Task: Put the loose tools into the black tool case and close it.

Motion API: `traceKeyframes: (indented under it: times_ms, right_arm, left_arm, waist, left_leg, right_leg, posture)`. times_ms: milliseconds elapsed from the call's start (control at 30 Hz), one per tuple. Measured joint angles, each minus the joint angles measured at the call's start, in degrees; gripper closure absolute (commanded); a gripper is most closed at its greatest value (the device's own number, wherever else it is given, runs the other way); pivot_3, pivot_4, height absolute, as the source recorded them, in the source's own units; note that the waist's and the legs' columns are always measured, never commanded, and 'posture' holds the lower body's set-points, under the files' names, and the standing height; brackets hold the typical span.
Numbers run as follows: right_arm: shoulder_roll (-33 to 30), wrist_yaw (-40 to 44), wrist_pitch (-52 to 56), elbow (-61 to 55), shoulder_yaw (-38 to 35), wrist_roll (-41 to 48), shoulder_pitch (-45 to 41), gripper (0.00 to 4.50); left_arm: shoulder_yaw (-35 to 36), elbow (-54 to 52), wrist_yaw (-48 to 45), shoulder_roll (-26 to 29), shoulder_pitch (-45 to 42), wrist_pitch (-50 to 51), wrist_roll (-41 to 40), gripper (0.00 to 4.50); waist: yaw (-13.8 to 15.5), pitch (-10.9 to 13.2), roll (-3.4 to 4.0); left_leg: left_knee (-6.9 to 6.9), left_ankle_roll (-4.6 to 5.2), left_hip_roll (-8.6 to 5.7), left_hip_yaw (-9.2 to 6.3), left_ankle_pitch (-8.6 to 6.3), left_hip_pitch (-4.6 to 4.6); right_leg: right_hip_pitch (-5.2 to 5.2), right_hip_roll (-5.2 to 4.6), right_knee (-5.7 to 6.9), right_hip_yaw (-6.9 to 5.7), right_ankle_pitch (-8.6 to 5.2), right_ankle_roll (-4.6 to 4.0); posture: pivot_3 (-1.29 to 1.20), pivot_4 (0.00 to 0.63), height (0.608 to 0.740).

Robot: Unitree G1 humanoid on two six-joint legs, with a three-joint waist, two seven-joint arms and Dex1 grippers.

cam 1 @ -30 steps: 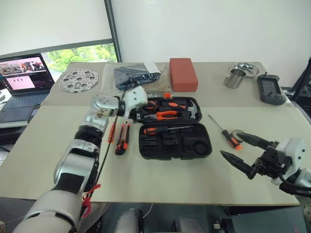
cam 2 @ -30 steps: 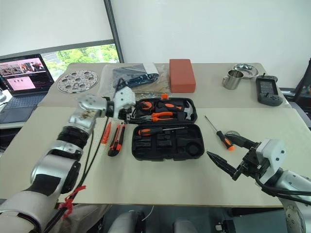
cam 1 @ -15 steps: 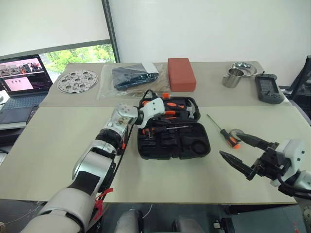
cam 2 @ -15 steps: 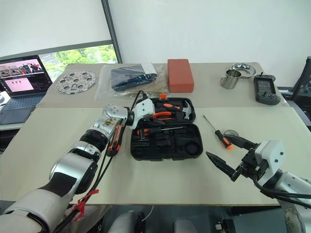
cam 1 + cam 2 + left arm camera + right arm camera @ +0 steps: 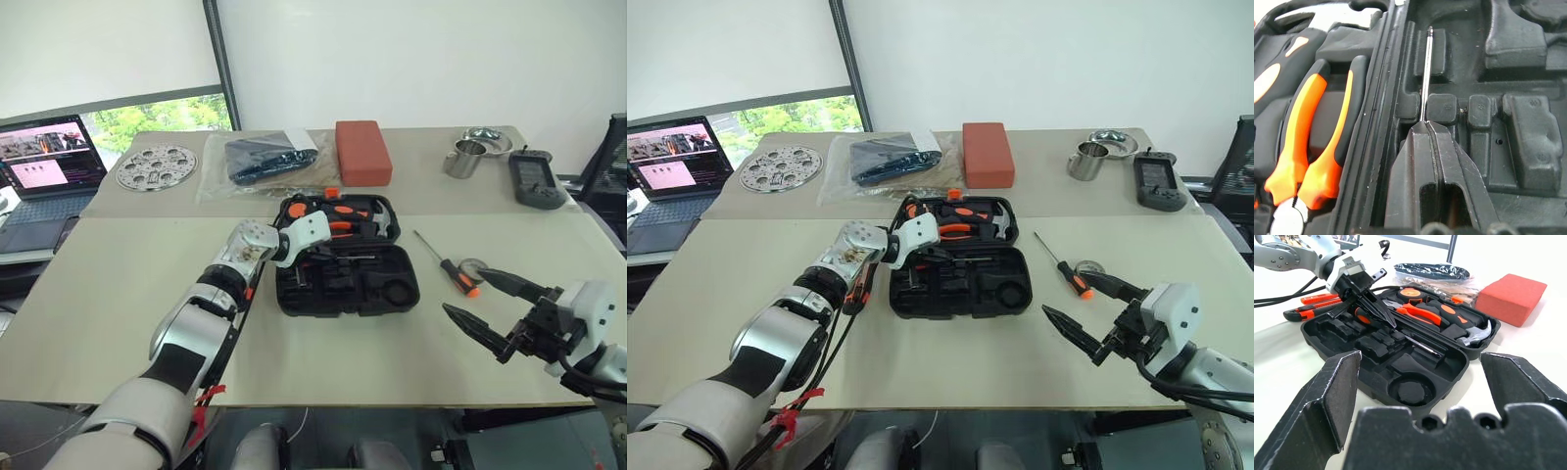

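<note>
The black tool case [image 5: 392,294] lies open mid-table, with pliers [image 5: 338,227] and a hammer [image 5: 380,223] in its lid. One screwdriver [image 5: 1426,68] rests in a recess of the near half. My left gripper [image 5: 1425,126] is shut, its tips low over that screwdriver where handle meets shaft, with nothing visibly between the fingers. To the right of the case lie a second screwdriver [image 5: 449,264] and a small grey tape roll [image 5: 477,266]. The utility knife [image 5: 1303,313] and the slim orange tester [image 5: 1317,297] lie left of the case, beside my left arm. My right gripper [image 5: 464,291] hovers open near the tape roll.
Along the far side are a red-brown box [image 5: 363,152], a clear bag with dark contents [image 5: 269,157], a perforated metal disc [image 5: 157,166], a metal cup [image 5: 458,157], a bowl [image 5: 485,140] and a black handheld device [image 5: 534,179]. A laptop [image 5: 54,157] stands at far left.
My left gripper has swung from the case's left edge to the right and down into the near half, and its fingers have shut. The right gripper has stayed where it was, open.
</note>
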Motion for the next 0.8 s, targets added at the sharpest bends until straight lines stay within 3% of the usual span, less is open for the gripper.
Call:
traceKeyframes:
  times_ms: [233, 400, 433, 467, 633, 800]
  right_arm:
    - [-0.8, -1.3, 0.6, 0.6, 1.3, -2.2, -1.6, 0.00]
    - [-6.4, -6.5, 7.1, 6.6, 8.9, -11.6, -9.0, 0.00]
    - [-7.5, -7.5, 9.3, 8.9, 11.0, -13.5, -11.2, 0.00]
    - [-7.8, -8.0, 10.8, 10.3, 12.1, -14.1, -12.9, 0.00]
    - [-8.4, -8.3, 17.9, 21.5, 19.4, -17.2, -27.6, 0.00]
    - [-9.2, -3.4, 22.7, 32.1, 26.1, -19.2, -40.9, 0.00]
  left_arm:
    - [3.7, 0.2, -4.0, 0.2, 0.1, 0.8, -3.0, 4.47]
    - [8.7, -8.4, -14.5, 2.6, 1.8, 3.7, -10.9, 4.47]
    - [9.6, -12.0, -16.2, 3.8, 2.5, 5.7, -12.7, 3.97]
    - [10.0, -14.3, -17.3, 4.6, 3.2, 7.0, -13.9, 3.80]
    - [10.9, -33.9, -23.9, 11.2, 10.8, 19.2, -20.6, 1.94]
    - [11.1, -49.6, -27.2, 18.9, 15.9, 30.5, -26.5, 0.15]
  waist:
    - [-0.5, 0.0, 0.00]
    - [-0.7, 0.0, 0.01]
    - [-0.6, 0.0, 0.03]
    - [-0.7, 0.0, 0.03]
    - [-1.1, 0.0, 0.44]
    - [-0.4, -0.1, 0.59]
  left_leg:
    - [0.00, -0.02, 0.01, -0.02, 0.03, -0.21]
    - [-0.09, -0.17, 0.06, 0.06, 0.12, -0.29]
    - [-0.11, -0.19, 0.07, 0.06, 0.13, -0.28]
    - [-0.12, -0.22, 0.11, 0.08, 0.15, -0.26]
    - [-0.10, -0.50, 0.13, 0.11, 0.33, -0.23]
    - [-0.06, -0.39, 0.11, 0.08, 0.27, -0.27]
  right_leg:
    - [-0.16, 0.00, -0.01, -0.01, 0.00, 0.00]
    - [-0.33, 0.01, -0.02, -0.03, -0.01, -0.02]
    - [-0.34, 0.01, -0.01, -0.03, -0.01, -0.03]
    - [-0.35, 0.03, -0.01, -0.02, -0.02, -0.04]
    - [-0.34, 0.05, 0.02, 0.03, -0.02, -0.05]
    - [-0.26, 0.06, -0.04, 0.03, -0.02, -0.05]
  posture:
    - [0.00, 0.150, 0.740]
    - [0.00, 0.150, 0.740]
    - [0.00, 0.150, 0.740]
    - [0.00, 0.150, 0.740]
    - [0.00, 0.150, 0.740]
    - [0.00, 0.150, 0.740]
